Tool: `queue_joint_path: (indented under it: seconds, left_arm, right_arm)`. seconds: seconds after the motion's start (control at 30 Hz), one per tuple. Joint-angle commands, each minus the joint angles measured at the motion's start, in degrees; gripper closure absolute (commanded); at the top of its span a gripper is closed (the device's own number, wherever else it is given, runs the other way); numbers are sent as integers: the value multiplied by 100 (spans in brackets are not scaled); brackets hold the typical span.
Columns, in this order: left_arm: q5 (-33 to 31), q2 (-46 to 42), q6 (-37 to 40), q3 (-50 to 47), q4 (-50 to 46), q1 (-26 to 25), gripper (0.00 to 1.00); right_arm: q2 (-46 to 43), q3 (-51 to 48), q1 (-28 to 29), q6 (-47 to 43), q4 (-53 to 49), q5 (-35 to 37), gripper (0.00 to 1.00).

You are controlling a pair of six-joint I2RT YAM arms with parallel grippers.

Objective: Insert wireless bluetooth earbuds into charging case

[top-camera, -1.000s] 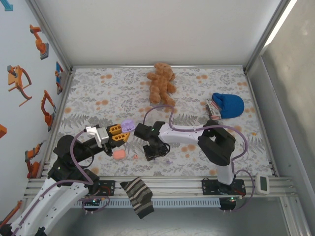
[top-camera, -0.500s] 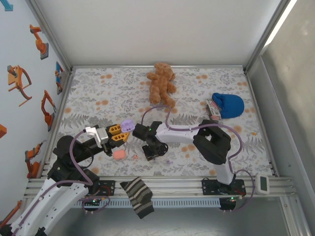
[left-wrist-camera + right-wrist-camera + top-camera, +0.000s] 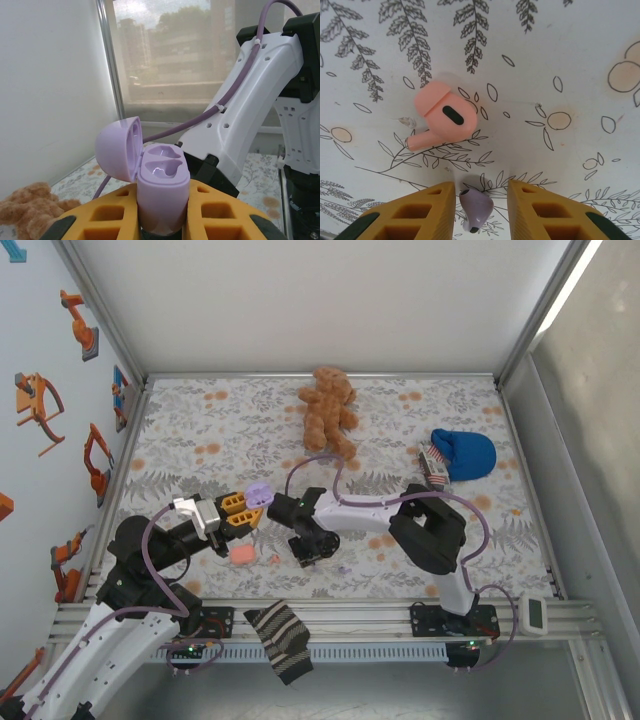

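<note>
The left gripper (image 3: 163, 212) is clamped on the lilac charging case (image 3: 162, 182), its yellow fingers (image 3: 107, 216) pressed against both sides of the body. The case is held upright off the table with its lid (image 3: 119, 148) swung open toward 10 o'clock, and both wells in the body are bare.

From above, the pink case (image 3: 241, 554) lies on the leaf-patterned table (image 3: 200, 430) at 6 o'clock from the left gripper. A pink earbud (image 3: 272, 559) lies just beside it at 3 o'clock. The right gripper (image 3: 308, 551) is low over the table at 3 o'clock from that earbud, and a small lilac bit (image 3: 343, 568) lies at 4 o'clock from the gripper.

In the right wrist view the jaws stand a little apart, one on either side of a lilac earbud (image 3: 476, 205), with a narrow gap showing on each side of it, so no grip is visible. The pink earbud lies loose on the table at 11 o'clock from the lilac one, clear of the fingers, with its stem pointing toward 8 o'clock
</note>
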Motion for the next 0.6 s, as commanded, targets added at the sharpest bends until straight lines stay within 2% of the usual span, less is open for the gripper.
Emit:
queue_joint_path:
  seconds: [0.0,0.3,0.57]
  left_arm:
    - [-26,-56,94,-25,59,-32,98]
    - [-56,-58,98,-11,40,-29,98]
    - [-71,-59,101,-19,38,-28,98]
  right_arm:
    - [178,58,127,-36,-381,48,68]
    - [301,154,180,-48,-386,200,70]
    - [105,34,169,-101,-332,289,80]
